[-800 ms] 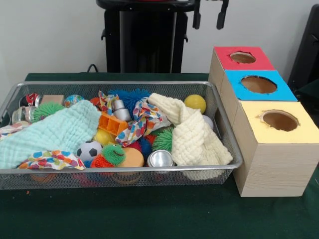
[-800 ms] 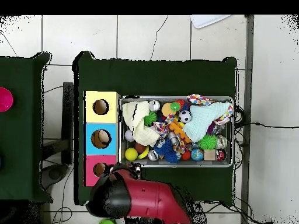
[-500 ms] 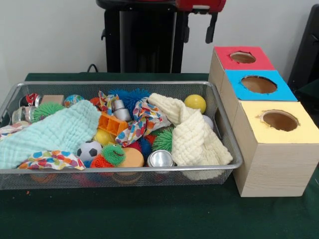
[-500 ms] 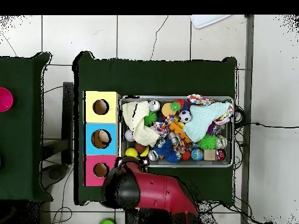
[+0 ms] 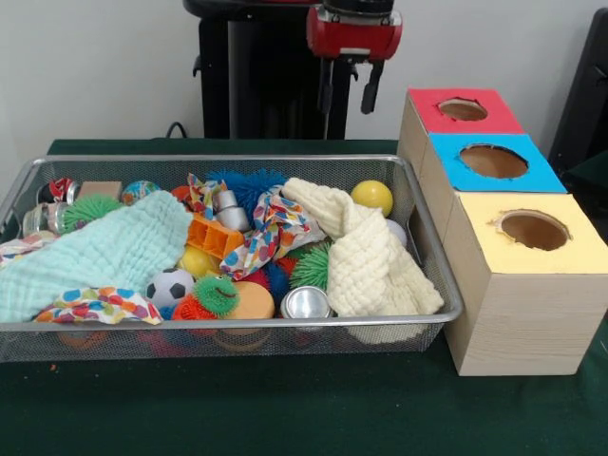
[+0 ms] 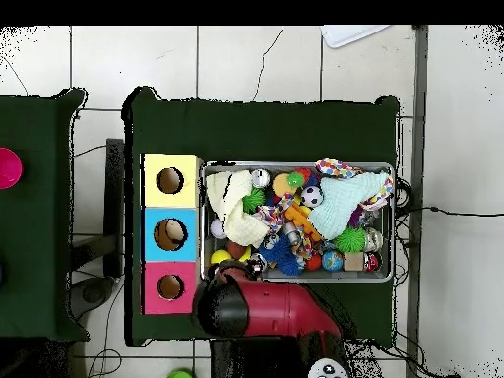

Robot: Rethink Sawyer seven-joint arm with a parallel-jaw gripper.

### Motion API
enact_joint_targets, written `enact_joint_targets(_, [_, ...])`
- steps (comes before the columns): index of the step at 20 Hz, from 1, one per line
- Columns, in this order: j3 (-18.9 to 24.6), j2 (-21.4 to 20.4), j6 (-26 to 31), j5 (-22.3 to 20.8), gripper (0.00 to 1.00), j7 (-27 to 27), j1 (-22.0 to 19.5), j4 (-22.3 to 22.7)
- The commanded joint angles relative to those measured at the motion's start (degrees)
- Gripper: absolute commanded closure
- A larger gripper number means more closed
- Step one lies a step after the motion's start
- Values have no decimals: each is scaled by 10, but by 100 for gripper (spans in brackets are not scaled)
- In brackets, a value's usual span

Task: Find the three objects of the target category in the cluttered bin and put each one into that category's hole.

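The wire mesh bin (image 5: 237, 324) stands on the green table, full of clutter; it also shows in the overhead view (image 6: 295, 164). No plush animal shows; cloths cover much of the bin. The red-surround hole (image 5: 463, 109) tops the farthest wooden box, and sits nearest the robot in the overhead view (image 6: 169, 286). My gripper (image 5: 348, 93) hangs open and empty above the bin's far right edge, left of the red box. In the overhead view the red arm (image 6: 281, 313) covers it at the bin's corner.
The blue-surround hole (image 5: 493, 161) and yellow-surround hole (image 5: 534, 230) sit in front of the red one. A mint cloth (image 5: 104, 252), cream cloth (image 5: 366, 252), patterned cloth (image 5: 271, 228), soccer ball (image 5: 171, 285), yellow ball (image 5: 371, 196), spiky balls and a silver can (image 5: 305, 304) fill the bin.
The gripper has moved from near the red box toward the bin's far right edge and come lower into view. The bin's contents have not moved.
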Motion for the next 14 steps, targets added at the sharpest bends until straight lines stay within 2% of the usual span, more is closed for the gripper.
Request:
enact_joint_targets(1, [65,72,-43,-82,0,-30,-36,-72])
enact_joint_targets(6, [77,102,-60,-135,0,-34,-47,-100])
enact_joint_targets(14, [79,137,-81,-188,0,-10,-55,-130])
